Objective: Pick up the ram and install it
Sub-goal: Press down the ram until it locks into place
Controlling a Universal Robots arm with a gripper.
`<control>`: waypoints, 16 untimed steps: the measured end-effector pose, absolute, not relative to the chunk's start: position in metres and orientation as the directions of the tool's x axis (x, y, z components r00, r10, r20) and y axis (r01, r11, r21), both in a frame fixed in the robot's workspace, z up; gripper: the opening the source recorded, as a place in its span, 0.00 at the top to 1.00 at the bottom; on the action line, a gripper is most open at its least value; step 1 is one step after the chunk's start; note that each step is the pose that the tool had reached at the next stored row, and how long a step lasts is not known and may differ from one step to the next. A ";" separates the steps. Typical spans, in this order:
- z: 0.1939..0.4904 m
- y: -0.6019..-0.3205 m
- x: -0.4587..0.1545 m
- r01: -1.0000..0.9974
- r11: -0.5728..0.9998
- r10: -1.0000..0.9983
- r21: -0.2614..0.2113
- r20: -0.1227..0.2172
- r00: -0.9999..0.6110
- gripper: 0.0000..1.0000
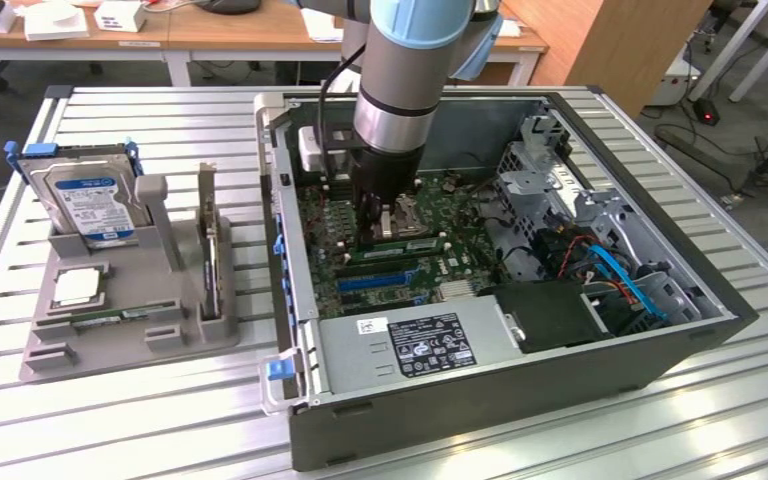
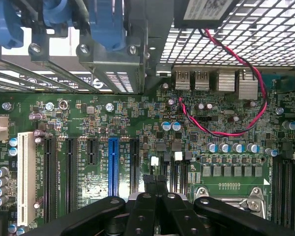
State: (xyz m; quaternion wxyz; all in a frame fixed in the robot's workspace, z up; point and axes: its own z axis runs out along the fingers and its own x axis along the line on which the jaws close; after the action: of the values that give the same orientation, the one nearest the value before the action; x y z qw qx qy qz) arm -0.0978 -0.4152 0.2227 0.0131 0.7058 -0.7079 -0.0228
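1. Slatted aluminium table (image 1: pixel 157 130): carries everything below.
2. Open black tower computer case (image 1: pixel 491 410), centre to right of the exterior view. Contents: green motherboard (image 1: pixel 404 272), grey labelled power-supply box (image 1: pixel 404 345) at the front, and drive cages with blue and red cables at the right.
3. Silver-and-blue robot arm (image 1: pixel 411 80): reaches down from the top centre into the case.
4. Grey moulded parts holder (image 1: pixel 224 330), lower left. Contents: a silver hard drive with a blue label (image 1: pixel 91 205) standing upright at the back, an upright expansion card (image 1: pixel 207 240), a square silver processor chip (image 1: pixel 77 288), and another ram stick.
5. Black gripper (image 1: pixel 387 215): low over the motherboard, fingers (image 2: pixel 148 183) pressed together with nothing visible between them.
6. Ram (image 1: pixel 115 319): what appears to be a thin green circuit-board stick standing in a motherboard slot, right under the gripper. Judged light, stiff and fragile. It is best held by its long edges near the middle, away from the chips and contacts.
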 end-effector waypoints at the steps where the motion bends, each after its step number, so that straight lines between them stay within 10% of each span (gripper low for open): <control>1: 0.223 -0.415 -0.098 -0.999 0.003 -1.000 0.051 -0.014 -0.003 0.91; 16: 0.234 -0.415 -0.098 -0.999 0.003 -1.000 0.051 -0.014 -0.003 0.91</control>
State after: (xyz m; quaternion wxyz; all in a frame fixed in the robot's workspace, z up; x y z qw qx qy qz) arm -0.0978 -0.4152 0.2337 0.0130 0.7058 -0.7079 -0.0228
